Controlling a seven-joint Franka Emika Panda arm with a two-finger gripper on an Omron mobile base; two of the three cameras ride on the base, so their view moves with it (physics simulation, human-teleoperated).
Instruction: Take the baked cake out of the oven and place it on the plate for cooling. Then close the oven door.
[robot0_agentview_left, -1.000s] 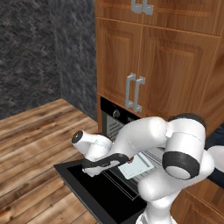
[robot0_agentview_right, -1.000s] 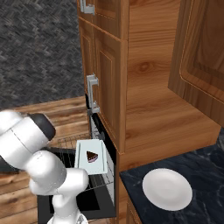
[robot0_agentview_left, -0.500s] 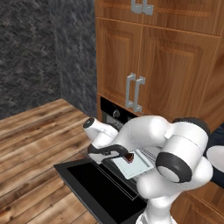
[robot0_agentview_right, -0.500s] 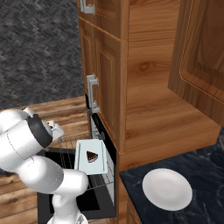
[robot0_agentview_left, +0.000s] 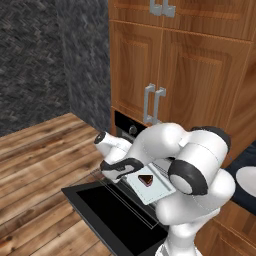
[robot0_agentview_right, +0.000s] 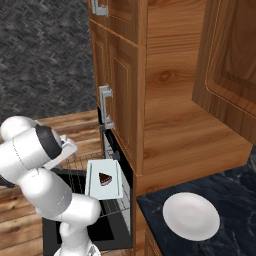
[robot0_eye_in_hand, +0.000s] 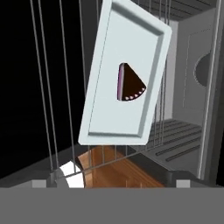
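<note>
The baked cake (robot0_agentview_left: 145, 180) (robot0_agentview_right: 104, 179) (robot0_eye_in_hand: 129, 83), a small dark brown wedge, lies on a pale flat tray (robot0_agentview_left: 156, 192) (robot0_agentview_right: 95, 187) (robot0_eye_in_hand: 109, 118) on the pulled-out wire rack (robot0_agentview_right: 77, 162) of the oven (robot0_agentview_left: 128, 128). The oven door (robot0_agentview_left: 102, 210) (robot0_agentview_right: 100, 231) hangs open, flat and black. My gripper (robot0_agentview_left: 125, 167) (robot0_eye_in_hand: 111, 181) hovers open just left of the tray, apart from the cake, nothing between its fingers. The white plate (robot0_agentview_right: 191, 216) sits bare on the dark counter to the right.
Wooden cabinets (robot0_agentview_left: 170, 85) (robot0_agentview_right: 125, 95) with grey handles stand above the oven. A closed wall cabinet hangs over the counter (robot0_agentview_right: 235, 200). Wood floor (robot0_agentview_left: 40, 165) spreads to the left, and rack wires (robot0_eye_in_hand: 57, 87) cross the hand view.
My hand has risen a little and swung toward the tray over the open door. The jaws stay open. Cake, tray and plate have not moved.
</note>
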